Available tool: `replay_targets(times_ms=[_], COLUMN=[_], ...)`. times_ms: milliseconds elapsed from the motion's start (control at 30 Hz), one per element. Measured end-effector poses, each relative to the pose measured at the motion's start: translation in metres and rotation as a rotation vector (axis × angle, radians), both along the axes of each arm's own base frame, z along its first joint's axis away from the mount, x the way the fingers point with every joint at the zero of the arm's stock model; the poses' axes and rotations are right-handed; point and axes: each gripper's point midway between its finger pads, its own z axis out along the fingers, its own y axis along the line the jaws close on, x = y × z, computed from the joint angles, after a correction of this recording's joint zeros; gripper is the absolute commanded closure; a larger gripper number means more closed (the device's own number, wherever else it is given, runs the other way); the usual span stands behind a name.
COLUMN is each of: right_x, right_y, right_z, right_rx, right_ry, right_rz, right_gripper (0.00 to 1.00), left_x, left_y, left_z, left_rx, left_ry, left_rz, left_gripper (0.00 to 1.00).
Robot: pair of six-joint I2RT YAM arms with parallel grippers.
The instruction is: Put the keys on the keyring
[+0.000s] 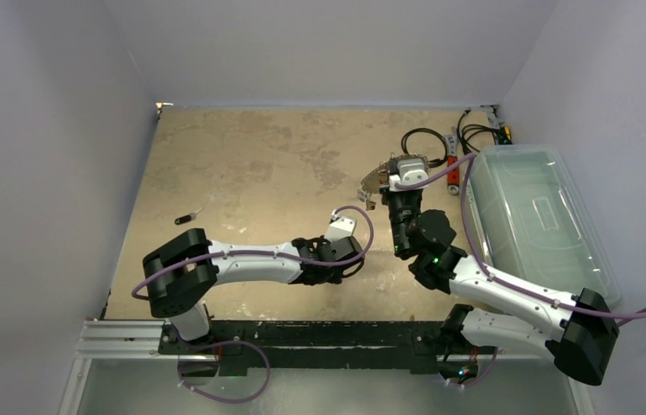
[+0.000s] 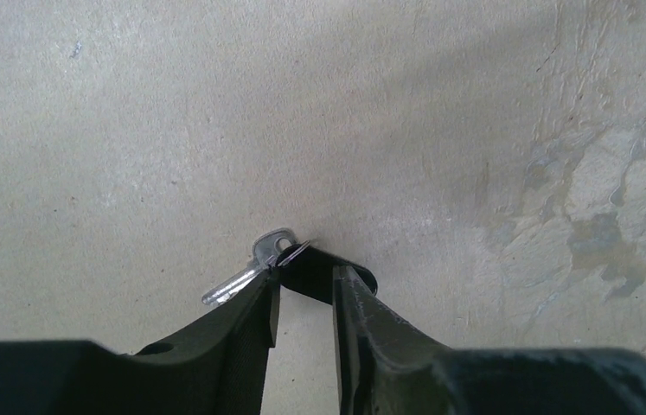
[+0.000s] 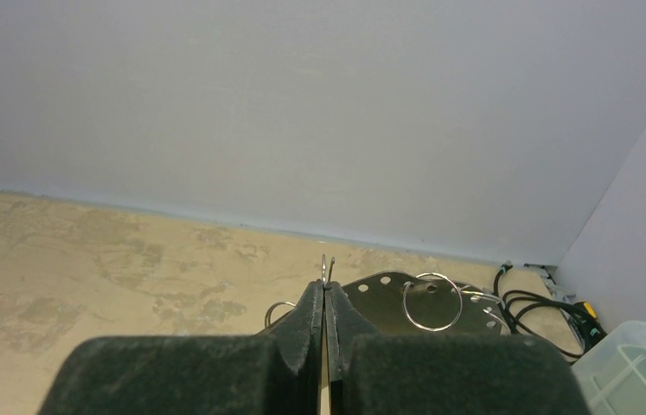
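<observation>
My left gripper [image 2: 306, 277] is partly open around the black tag [image 2: 323, 275] of a silver key [image 2: 246, 275]. The key and its small split ring [image 2: 293, 253] lie on the table, past the left fingertip. In the top view the left gripper [image 1: 326, 255] sits mid-table. My right gripper [image 3: 325, 290] is shut on a small split ring [image 3: 327, 268] of the keyring [image 3: 388, 298]. The keyring's flat crescent with holes and another split ring [image 3: 431, 301] lie just beyond the fingers. In the top view the keyring [image 1: 377, 181] is at the right gripper [image 1: 395, 186]. Another black-headed key [image 1: 185, 218] lies far left on the table.
A clear plastic bin [image 1: 535, 216] stands along the right side. Black cables [image 1: 423, 138] and a power strip [image 1: 452, 169] lie at the back right, also in the right wrist view [image 3: 535, 307]. Walls close in the table on the left, back and right.
</observation>
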Motion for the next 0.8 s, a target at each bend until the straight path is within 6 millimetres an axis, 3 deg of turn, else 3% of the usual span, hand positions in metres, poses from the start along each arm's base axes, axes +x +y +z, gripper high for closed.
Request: replay_targets(times_ms=[500, 800], right_x=[0.0002, 0.0003], right_y=[0.0014, 0.0017], right_z=[-0.0010, -0.0019], right_rx=[0.002, 0.002], right_ry=[0.003, 0.006], right_rz=[0.006, 0.007], right_gripper=[1.00, 1.00], left_x=[0.0014, 0.0064], left_y=[0.0023, 0.0014], left_z=[0.0089, 0.0091], left_rx=[0.011, 0.029], left_ry=[-0.007, 0.020], left_rz=[-0.055, -0.180], left_gripper=[0.68, 0.56])
